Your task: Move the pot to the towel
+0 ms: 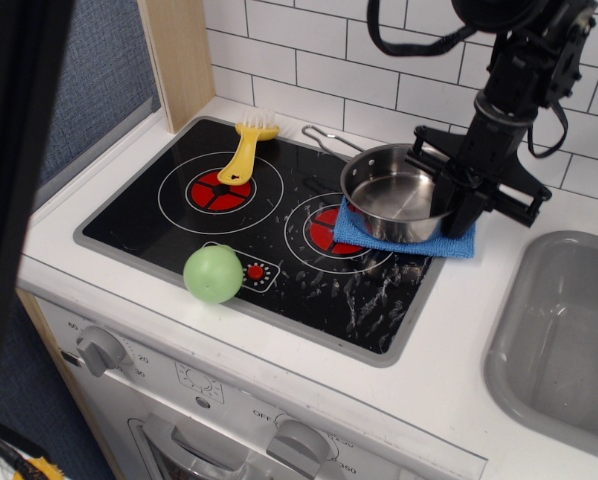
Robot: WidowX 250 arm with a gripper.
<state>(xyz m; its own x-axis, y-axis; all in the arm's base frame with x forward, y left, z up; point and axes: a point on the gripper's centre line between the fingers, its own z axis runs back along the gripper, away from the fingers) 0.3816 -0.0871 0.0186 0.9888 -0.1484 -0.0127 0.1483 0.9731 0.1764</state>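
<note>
The pot [394, 195], a shiny steel saucepan, stands upright on the blue towel [449, 242], covering most of it. Its thin wire handle [327, 140] points back left over the hob. The towel lies across the right edge of the black hob [179, 225], over the right burner. My black gripper [457, 192] comes down from the upper right and is shut on the pot's right rim.
A green ball [212, 273] lies near the hob's front edge. A yellow brush [247, 150] lies on the back left burner. A grey sink basin [569, 330] is at the right. A tiled wall stands behind, a wooden panel at the back left.
</note>
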